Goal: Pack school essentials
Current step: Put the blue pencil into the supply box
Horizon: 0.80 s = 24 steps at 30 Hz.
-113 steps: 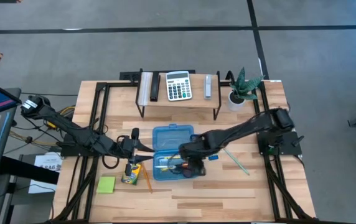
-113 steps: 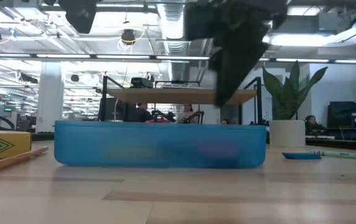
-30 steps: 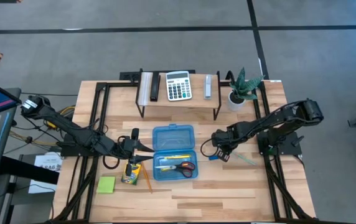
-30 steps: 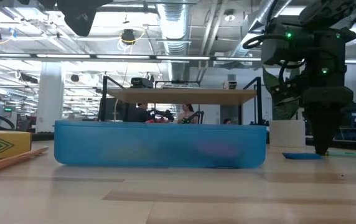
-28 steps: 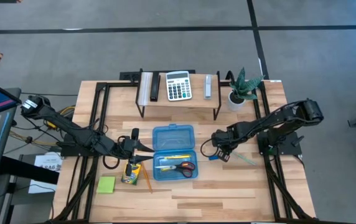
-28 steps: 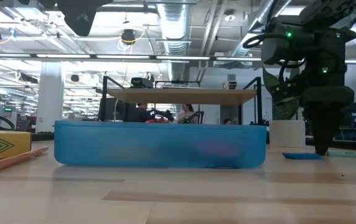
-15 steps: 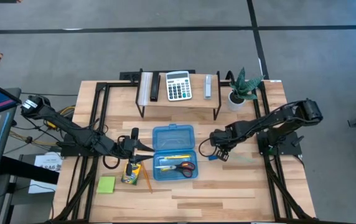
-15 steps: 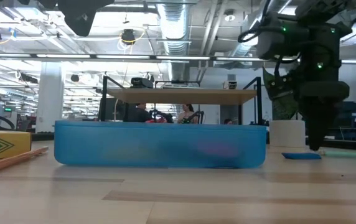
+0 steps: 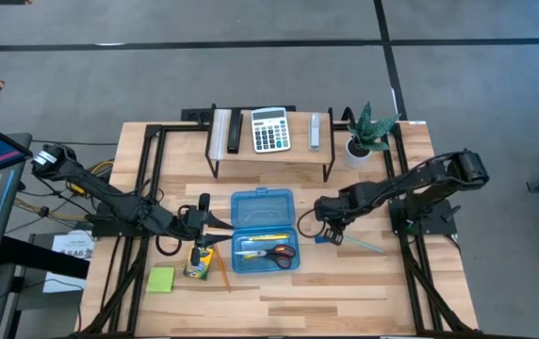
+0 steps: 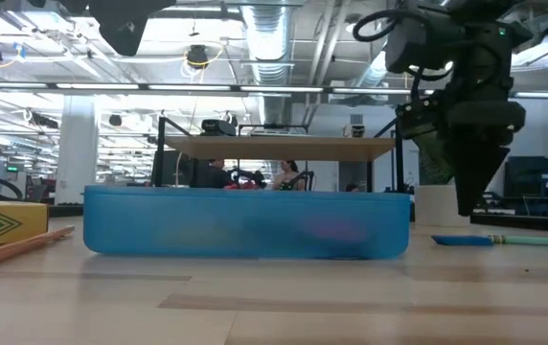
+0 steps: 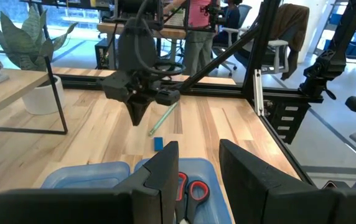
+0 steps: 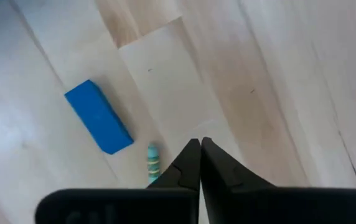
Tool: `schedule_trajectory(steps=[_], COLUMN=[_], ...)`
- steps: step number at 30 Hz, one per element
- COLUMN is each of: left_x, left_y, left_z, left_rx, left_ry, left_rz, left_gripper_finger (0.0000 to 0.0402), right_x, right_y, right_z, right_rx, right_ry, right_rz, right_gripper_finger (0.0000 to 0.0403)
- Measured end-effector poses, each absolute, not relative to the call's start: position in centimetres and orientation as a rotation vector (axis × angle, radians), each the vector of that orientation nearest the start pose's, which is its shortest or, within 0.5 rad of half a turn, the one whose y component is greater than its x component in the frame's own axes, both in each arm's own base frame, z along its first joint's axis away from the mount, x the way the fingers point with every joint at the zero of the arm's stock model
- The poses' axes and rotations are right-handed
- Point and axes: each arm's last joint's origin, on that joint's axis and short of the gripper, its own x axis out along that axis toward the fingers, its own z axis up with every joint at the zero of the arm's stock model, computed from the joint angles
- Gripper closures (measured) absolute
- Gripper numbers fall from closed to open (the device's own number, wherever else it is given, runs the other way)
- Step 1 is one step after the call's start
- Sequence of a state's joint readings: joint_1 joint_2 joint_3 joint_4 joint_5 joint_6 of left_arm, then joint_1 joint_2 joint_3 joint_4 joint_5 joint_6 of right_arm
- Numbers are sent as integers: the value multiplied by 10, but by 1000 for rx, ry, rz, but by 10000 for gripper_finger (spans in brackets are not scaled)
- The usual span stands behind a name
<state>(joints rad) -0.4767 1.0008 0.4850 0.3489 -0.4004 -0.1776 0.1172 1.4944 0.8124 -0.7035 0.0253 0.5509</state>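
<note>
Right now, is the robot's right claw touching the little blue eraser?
Apart. In the low view the right gripper hangs above the table, clear of the blue eraser; its own wrist view shows bare wood between them.

Eraser (image 9: 322, 237) and pen (image 9: 359, 244) lie right of the case (image 9: 263, 208).

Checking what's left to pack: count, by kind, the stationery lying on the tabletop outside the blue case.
Crayon box: 1
Sticky-note pad: 1
Pencil: 1
Eraser: 1
Pen: 1
Total: 5
</note>
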Motion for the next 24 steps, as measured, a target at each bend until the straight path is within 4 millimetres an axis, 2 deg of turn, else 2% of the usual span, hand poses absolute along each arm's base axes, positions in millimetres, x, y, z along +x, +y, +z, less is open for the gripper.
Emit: schedule_trajectory(steps=[10,18,24], left_x=[195,195,195], left_y=[-88,-88,-88], left_z=[241,241,241], left_rx=[-107,-107,-106], left_ry=[157,157,158], left_rz=[-62,-62,-62], left_gripper_finger=[300,300,300], right_x=[238,241,233], right_y=[59,54,46], right_z=[164,164,146], right_rx=[287,273,302], right_ry=[1385,1345,1358], right_rz=[-182,-224,-233], right_gripper_finger=[294,248,247])
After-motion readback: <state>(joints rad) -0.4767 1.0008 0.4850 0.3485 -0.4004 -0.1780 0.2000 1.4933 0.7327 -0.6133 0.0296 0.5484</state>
